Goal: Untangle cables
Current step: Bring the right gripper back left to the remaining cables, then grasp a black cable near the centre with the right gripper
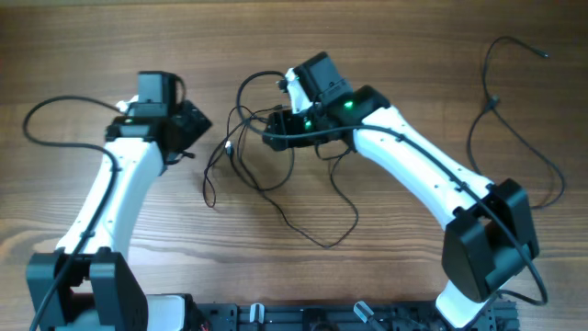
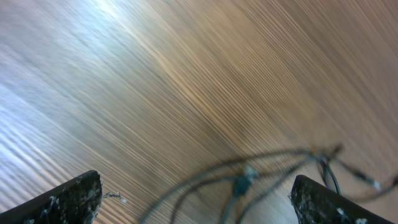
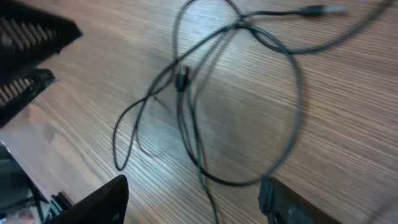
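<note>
The cables (image 1: 230, 147) lie as a loose tangle of thin black cords on the wooden table, between my two grippers. My left gripper (image 1: 195, 129) is just left of the tangle. In the left wrist view it (image 2: 196, 200) stands wide open, with blurred cables (image 2: 242, 182) and a small connector on the wood between the fingers. My right gripper (image 1: 274, 131) hovers over the tangle's right side. In the right wrist view it (image 3: 196, 202) is open above the cables (image 3: 180, 78), a loop running between the fingers, unheld. A silver-tipped plug (image 3: 314, 10) lies beyond.
Another thin black cable (image 1: 493, 101) lies by itself at the far right of the table. A long loop of the tangle trails toward the front (image 1: 323, 245). The arm bases stand along the front edge.
</note>
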Robot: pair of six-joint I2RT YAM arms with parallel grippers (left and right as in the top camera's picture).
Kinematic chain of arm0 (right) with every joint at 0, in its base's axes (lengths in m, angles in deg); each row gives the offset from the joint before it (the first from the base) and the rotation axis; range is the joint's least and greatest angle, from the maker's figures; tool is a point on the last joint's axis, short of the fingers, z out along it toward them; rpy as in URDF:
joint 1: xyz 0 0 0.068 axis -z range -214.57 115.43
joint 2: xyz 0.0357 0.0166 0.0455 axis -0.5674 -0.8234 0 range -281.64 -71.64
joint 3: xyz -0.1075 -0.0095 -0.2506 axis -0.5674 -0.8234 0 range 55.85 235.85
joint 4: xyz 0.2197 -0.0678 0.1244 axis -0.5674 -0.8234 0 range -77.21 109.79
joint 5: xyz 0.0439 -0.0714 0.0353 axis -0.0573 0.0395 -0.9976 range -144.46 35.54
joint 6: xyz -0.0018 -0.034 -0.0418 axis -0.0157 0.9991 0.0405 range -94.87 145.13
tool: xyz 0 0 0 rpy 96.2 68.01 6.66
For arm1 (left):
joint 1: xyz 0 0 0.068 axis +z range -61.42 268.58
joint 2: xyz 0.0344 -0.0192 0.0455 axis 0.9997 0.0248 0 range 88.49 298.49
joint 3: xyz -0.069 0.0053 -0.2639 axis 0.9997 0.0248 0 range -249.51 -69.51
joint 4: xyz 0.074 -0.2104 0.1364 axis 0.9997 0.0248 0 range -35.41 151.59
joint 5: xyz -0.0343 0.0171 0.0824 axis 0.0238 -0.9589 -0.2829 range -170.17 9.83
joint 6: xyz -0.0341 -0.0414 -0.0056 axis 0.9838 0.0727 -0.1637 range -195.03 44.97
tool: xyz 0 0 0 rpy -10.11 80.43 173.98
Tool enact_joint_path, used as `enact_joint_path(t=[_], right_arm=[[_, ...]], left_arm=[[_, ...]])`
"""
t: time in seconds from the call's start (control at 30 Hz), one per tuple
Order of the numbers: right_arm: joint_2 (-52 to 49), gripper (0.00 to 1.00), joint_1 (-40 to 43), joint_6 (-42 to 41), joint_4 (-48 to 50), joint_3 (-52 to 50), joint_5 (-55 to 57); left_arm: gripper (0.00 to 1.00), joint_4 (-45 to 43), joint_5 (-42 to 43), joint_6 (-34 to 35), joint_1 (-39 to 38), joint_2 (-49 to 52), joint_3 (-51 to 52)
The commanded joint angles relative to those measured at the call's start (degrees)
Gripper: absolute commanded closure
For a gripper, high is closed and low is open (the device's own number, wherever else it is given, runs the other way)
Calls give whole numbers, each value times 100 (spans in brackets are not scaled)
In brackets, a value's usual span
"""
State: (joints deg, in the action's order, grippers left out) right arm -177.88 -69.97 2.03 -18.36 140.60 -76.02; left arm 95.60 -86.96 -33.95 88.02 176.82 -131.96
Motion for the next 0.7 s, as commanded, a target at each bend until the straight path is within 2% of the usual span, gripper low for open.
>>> enact_joint_path(t=[0.0, 0.17, 0.33, 0.47, 0.67], right_arm=[[-433, 32, -275, -240, 387, 7, 83], [-1139, 41, -566, -1259, 1351, 7, 79], [-1716, 42, -708, -1364, 2490, 7, 221], [-1974, 45, -708, -2100, 2688, 7, 999], [-2286, 49, -719, -2107, 2874, 7, 1064]], left_arm=[[0, 9, 564, 142, 621, 72, 70], [0, 138, 778, 138, 898, 72, 70], [0, 273, 780, 140, 898, 72, 70], [0, 251, 780, 142, 898, 72, 70], [0, 251, 780, 142, 898, 72, 70]])
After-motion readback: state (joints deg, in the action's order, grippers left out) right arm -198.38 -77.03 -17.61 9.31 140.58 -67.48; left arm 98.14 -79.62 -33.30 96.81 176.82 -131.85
